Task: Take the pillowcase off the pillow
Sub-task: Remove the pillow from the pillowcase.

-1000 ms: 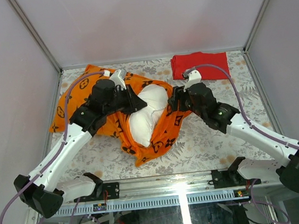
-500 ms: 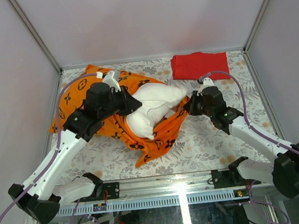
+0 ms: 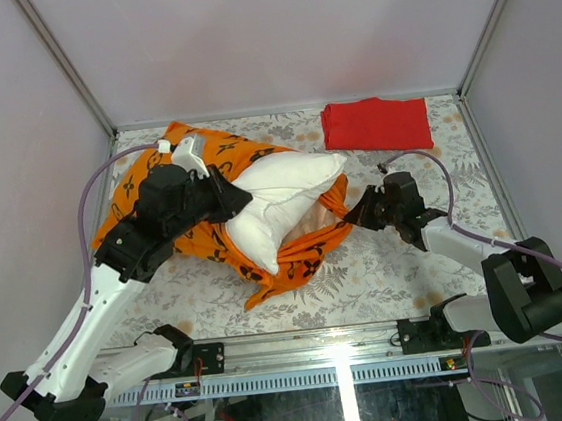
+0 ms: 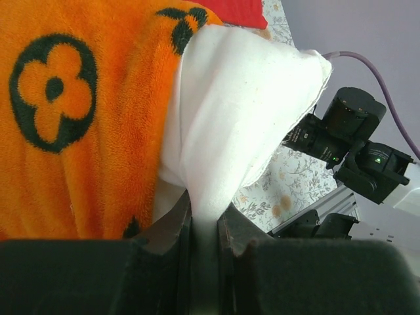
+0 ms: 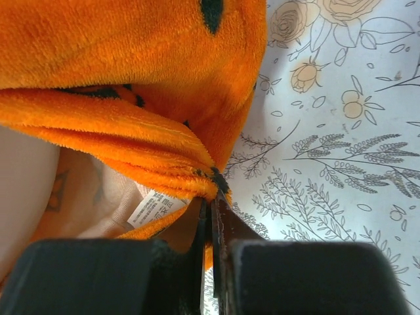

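Note:
The white pillow [image 3: 285, 198] lies mid-table, its right half bare and its left and lower parts still inside the orange pillowcase [image 3: 152, 174] with black motifs. My left gripper [image 3: 231, 198] is shut on a pinched fold of the pillow [image 4: 243, 111], with the pillowcase [image 4: 85, 111] just to the left of it. My right gripper [image 3: 360, 212] is low at the pillow's right end. It is shut on the bunched hem of the pillowcase [image 5: 131, 52], beside a white care label [image 5: 154, 207]. In the wrist views the left gripper [image 4: 205, 211] and right gripper [image 5: 211, 197] show fabric between their fingers.
A folded plain red cloth [image 3: 375, 123] lies at the back right. A floral table covering [image 5: 341, 131] spreads under everything. Grey walls enclose the table on three sides. The right arm's black wrist [image 4: 354, 141] is close to the pillow's far corner.
My right gripper has shut on the pillowcase hem. The left arm has pulled the pillow up and to the left, baring more white.

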`<state>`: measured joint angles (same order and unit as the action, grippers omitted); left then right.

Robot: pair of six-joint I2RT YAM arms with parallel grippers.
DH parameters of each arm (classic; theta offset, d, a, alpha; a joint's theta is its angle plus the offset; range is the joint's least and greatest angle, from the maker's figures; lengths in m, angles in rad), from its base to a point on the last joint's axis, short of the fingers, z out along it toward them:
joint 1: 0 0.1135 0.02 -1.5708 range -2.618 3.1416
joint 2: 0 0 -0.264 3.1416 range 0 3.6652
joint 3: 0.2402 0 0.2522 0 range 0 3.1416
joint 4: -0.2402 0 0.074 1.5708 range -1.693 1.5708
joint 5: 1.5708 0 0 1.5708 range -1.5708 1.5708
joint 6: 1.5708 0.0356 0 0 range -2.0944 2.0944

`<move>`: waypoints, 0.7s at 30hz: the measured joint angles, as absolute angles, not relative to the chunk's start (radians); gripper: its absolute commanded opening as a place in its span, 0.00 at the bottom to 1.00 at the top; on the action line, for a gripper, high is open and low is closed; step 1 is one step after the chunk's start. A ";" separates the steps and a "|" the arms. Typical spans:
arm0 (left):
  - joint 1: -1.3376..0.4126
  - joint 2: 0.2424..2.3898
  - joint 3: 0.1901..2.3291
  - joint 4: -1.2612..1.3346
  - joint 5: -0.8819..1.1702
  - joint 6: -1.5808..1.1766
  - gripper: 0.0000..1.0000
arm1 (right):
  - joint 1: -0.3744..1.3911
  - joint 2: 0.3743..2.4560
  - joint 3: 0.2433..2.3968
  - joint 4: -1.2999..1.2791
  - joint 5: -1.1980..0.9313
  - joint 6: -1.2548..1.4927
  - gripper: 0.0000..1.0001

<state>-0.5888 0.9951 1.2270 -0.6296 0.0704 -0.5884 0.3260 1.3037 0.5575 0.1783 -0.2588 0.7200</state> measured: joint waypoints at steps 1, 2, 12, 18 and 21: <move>-0.589 0.991 1.227 -0.632 0.068 -0.588 0.00 | 0.326 1.307 0.558 0.183 -0.265 0.727 0.00; -0.589 0.987 1.227 -0.635 0.065 -0.588 0.00 | 0.326 1.309 0.558 0.189 -0.273 0.735 0.02; -0.588 0.964 1.232 -0.643 0.046 -0.586 0.00 | 0.303 1.297 0.524 0.180 -0.274 0.737 0.85; -0.588 0.971 1.232 -0.635 0.045 -0.586 0.00 | 0.294 1.078 0.509 0.099 -0.247 0.727 0.88; -0.587 0.989 1.232 -0.616 0.046 -0.587 0.00 | 0.287 0.921 0.511 0.056 -0.215 0.726 0.98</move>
<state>-0.5873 0.9890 1.2324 -0.6155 0.0456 -0.5873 0.2874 0.9207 0.5106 0.0563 -0.2150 0.7258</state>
